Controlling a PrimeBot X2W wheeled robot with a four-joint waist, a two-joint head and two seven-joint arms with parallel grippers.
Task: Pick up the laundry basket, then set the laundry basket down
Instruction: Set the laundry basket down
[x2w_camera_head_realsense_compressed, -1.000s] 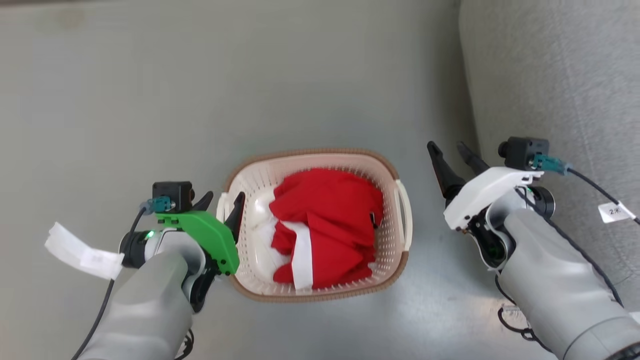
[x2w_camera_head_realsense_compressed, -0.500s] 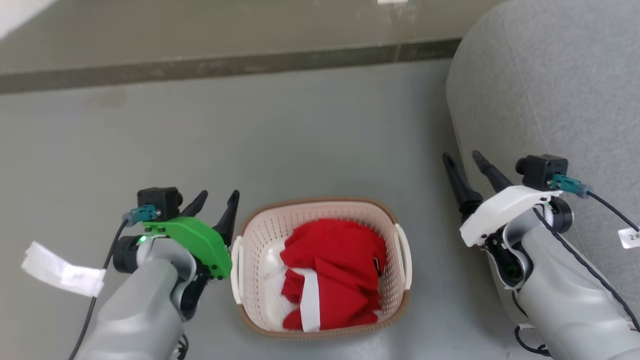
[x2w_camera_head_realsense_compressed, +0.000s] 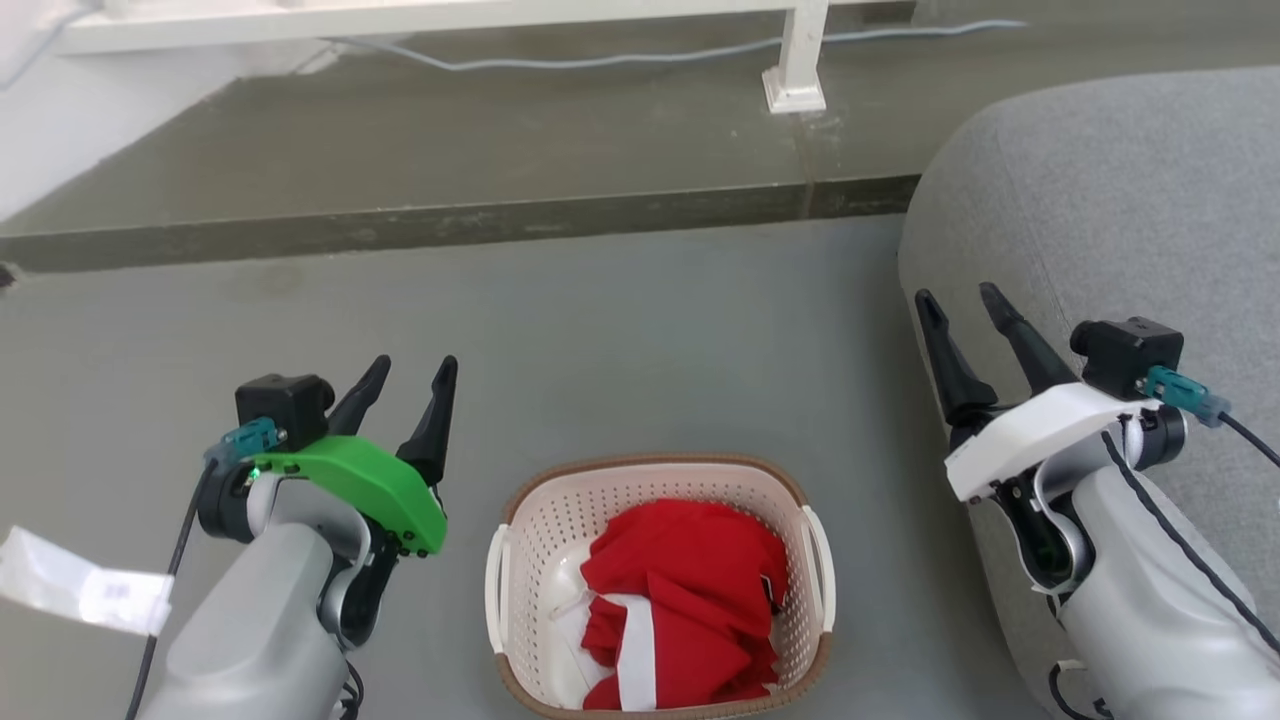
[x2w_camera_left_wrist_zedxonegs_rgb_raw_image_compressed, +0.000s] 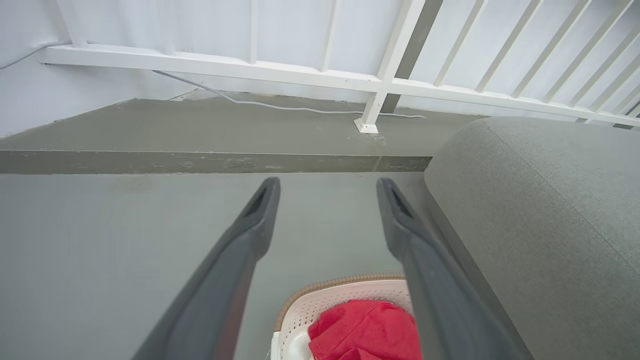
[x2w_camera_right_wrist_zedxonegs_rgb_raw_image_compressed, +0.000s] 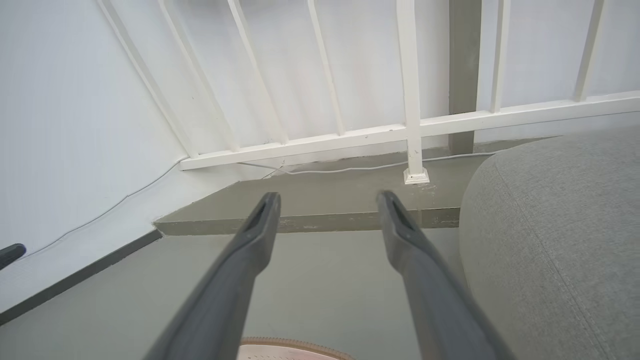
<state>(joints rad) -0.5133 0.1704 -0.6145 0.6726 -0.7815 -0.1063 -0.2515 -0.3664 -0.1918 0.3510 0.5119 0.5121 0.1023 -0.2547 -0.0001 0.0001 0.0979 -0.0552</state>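
Laundry basket (x2w_camera_head_realsense_compressed: 560, 520) on floor (x2w_camera_head_realsense_compressed: 650, 340) beside sofa (x2w_camera_head_realsense_compressed: 1100, 200); left end effector (x2w_camera_head_realsense_compressed: 416, 363), right end effector (x2w_camera_head_realsense_compressed: 955, 293) released, clear of it: set-down likely done.

Left hand (x2w_camera_head_realsense_compressed: 416, 364) off laundry basket (x2w_camera_head_realsense_compressed: 650, 463) side, now apart from it; head camera tilted up.

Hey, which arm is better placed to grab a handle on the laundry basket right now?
Left, probably. The left gripper, open, sits nearer the left handle of the laundry basket; the right gripper, also open, is farther off beside the sofa.
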